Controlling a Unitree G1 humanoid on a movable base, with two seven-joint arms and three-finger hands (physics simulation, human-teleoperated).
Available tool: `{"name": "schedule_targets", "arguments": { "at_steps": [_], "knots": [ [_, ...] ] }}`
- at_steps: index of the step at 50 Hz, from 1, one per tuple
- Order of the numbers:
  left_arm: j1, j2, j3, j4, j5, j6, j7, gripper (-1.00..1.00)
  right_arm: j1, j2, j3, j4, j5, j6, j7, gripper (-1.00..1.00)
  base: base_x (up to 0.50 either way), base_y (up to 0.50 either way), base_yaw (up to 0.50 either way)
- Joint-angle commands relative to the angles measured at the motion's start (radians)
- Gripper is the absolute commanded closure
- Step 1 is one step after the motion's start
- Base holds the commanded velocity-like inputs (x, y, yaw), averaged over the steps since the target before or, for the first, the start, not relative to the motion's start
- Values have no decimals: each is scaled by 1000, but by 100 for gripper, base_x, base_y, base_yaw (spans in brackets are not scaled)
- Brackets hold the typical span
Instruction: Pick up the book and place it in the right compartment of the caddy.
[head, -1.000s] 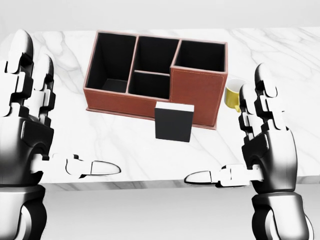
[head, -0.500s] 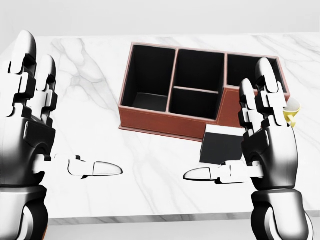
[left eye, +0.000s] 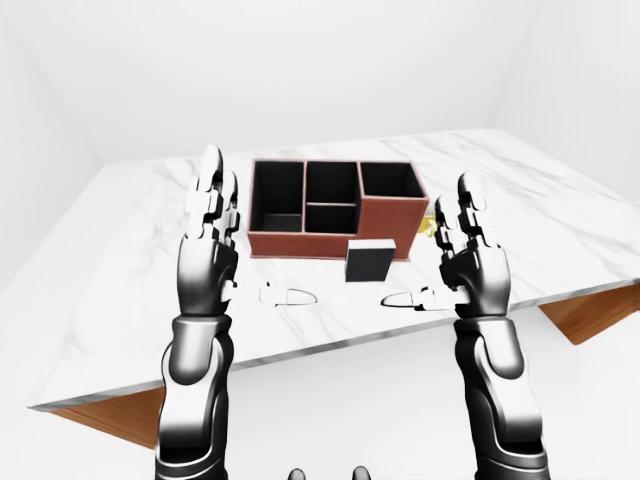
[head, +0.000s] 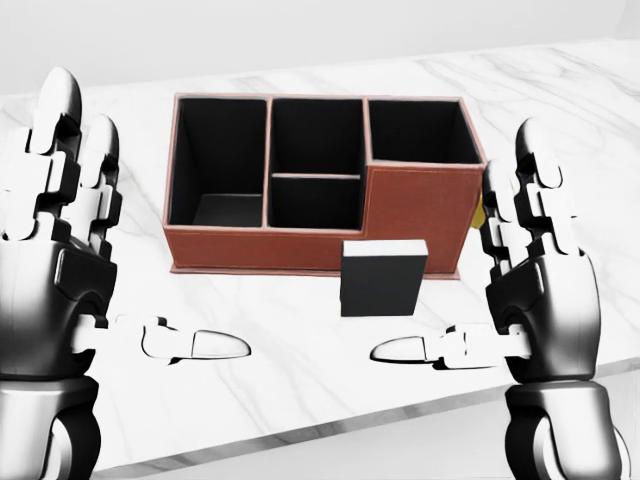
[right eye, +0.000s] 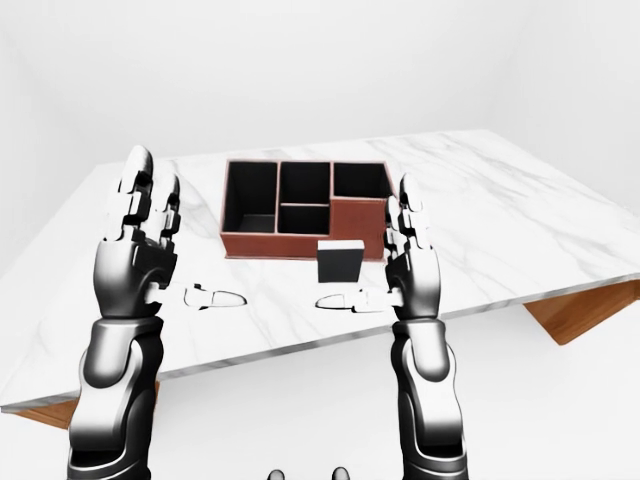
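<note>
A brown caddy (head: 415, 215) with black compartments stands on the white marble table (head: 280, 330), in the middle of the head view. Its right compartment (head: 415, 130) is taller than the others, and I see nothing in it. The black book (head: 382, 280), white along its top, stands upright against the caddy's lower wall, below that compartment. My left hand (head: 110, 270) is raised at the left, open and empty. My right hand (head: 500, 290) is raised at the right, open and empty, just right of the book and apart from it.
A sliver of a yellow mug (head: 478, 213) shows right of the caddy, mostly hidden behind my right hand. The table's near edge (head: 300, 435) runs along the bottom of the head view. White walls surround the table in the eye views.
The whole picture has shifted, so the camera moved. The caddy and book went right, then back to the centre. Both hands hold the same open pose.
</note>
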Motion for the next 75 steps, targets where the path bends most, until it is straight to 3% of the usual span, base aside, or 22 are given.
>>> {"name": "schedule_targets", "arguments": {
  "at_steps": [1, 29, 58, 75],
  "knots": [
    [5, -2, -3, 0, 2, 0, -1, -100, -7, 0, 5, 12, -4, 0, -4, -100, 0, 0, -50],
    [10, -2, 0, 7, 2, 0, 2, -100, 0, -2, 4, 12, -51, 0, 2, -100, 0, -1, -11],
    [18, -2, 0, 0, 2, 0, 2, -100, 36, 0, -4, -15, -42, 0, 17, -100, 34, 22, 0],
    [23, -3, -2, 0, 4, 0, 2, -100, 15, 0, -1, 2, -44, 0, 3, -100, 2, 0, 0]
  ]
}}
